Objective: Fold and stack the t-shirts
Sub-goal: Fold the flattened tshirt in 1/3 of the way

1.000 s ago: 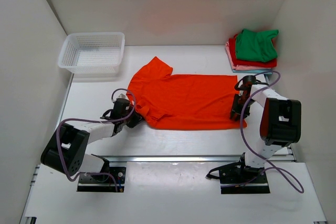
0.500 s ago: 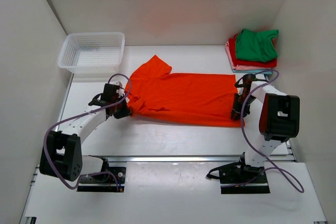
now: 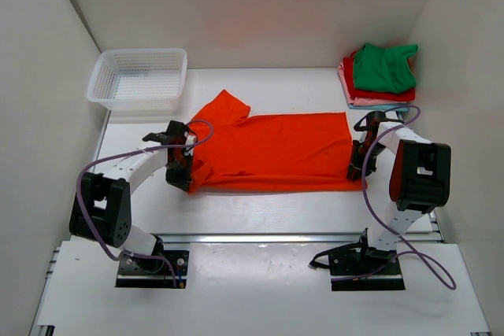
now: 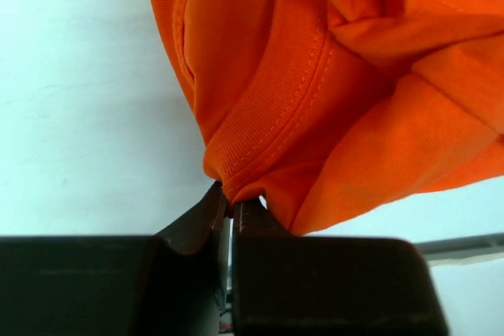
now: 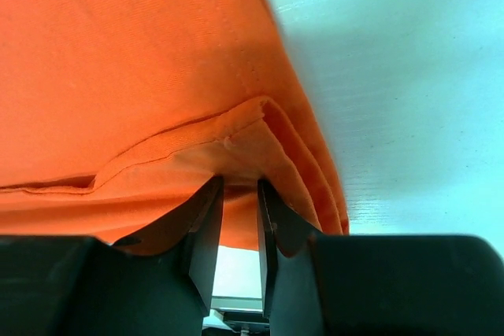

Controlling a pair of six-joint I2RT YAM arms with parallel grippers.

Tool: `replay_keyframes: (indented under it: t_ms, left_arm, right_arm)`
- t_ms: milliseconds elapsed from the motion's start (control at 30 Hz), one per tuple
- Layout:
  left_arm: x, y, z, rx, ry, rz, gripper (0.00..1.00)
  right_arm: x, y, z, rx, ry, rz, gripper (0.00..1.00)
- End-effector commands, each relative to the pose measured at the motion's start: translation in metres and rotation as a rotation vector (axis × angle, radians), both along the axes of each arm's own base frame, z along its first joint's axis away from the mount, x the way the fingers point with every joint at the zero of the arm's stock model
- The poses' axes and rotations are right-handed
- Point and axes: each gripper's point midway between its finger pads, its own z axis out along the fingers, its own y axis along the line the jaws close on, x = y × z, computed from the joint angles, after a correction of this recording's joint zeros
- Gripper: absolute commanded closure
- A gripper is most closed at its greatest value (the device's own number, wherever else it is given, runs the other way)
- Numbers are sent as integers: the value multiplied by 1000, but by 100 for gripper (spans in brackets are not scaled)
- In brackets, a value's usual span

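White table, white walls. Left gripper pinched the collar of the orange t-shirt (jaws almost touching); right gripper, slightly wider, nipped its hem.

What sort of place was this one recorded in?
Most likely a robot lab test cell, not a home: a white table boxed in by plain white walls, a left arm and right arm mounted at its near edge, and an orange t-shirt, folded stack and mesh basket as props.
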Motion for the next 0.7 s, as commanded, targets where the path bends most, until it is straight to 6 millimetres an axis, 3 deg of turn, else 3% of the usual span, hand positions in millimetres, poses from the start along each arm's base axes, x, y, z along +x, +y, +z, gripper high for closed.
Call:
replay_keyframes:
  t_ms: [0,167,500,533,600,667]
  left_arm:
    - [-5,28,16,145,6,-60,100]
    - [3,35,34,256,-35,-97,100]
    - [-1,44,49,272,-126,-94,99]
    - [-2,44,49,275,-137,-103,97]
    - [0,44,58,264,-189,-89,84]
    - [0,46,63,263,-214,-80,84]
  right_arm:
    - [8,-24,-11,-96,-12,-2,78]
    - [4,-25,-13,-103,0,8,78]
    - [2,-29,-12,-116,-1,5,78]
    - [2,-28,-13,-117,1,7,79]
    - [1,-28,-15,-116,7,7,79]
    - [0,-28,-13,-117,8,9,80]
